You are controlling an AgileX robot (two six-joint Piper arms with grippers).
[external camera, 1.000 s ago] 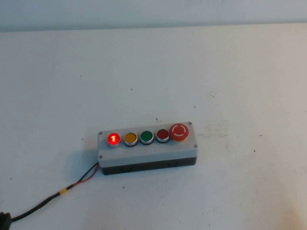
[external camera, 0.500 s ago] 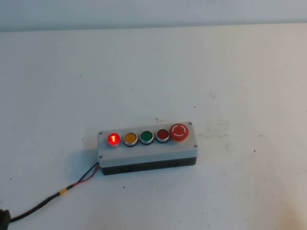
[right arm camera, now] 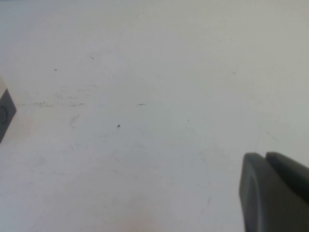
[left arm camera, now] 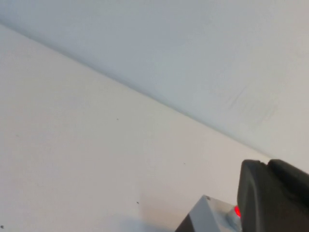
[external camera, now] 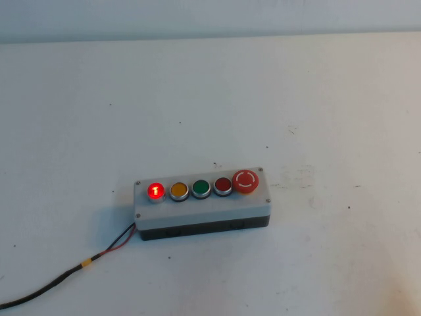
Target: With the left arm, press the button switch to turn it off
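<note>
The grey five-button box (external camera: 201, 209) lies on the white table. Its button switch (external camera: 156, 191) is the leftmost button; it glows bright red with a white "1". Neither arm shows in the high view. In the left wrist view my left gripper (left arm camera: 267, 163) is shut and empty, its fingers pressed together. It hangs short of the box's corner (left arm camera: 206, 216), apart from it. The lit button switch (left arm camera: 236, 211) peeks out beside the fingers. In the right wrist view my right gripper (right arm camera: 264, 155) is shut and empty over bare table.
On the box, right of the lit button, sit a yellow (external camera: 179, 190), a green (external camera: 201, 188) and a darker red button (external camera: 223, 185), then a big red mushroom button (external camera: 246, 181). A black and red cable (external camera: 79, 266) runs from the box's left end to the front left. The box's end shows in the right wrist view (right arm camera: 6, 113).
A dark shape at the high view's bottom left corner has slipped out of view. The box and its lit button are unchanged.
</note>
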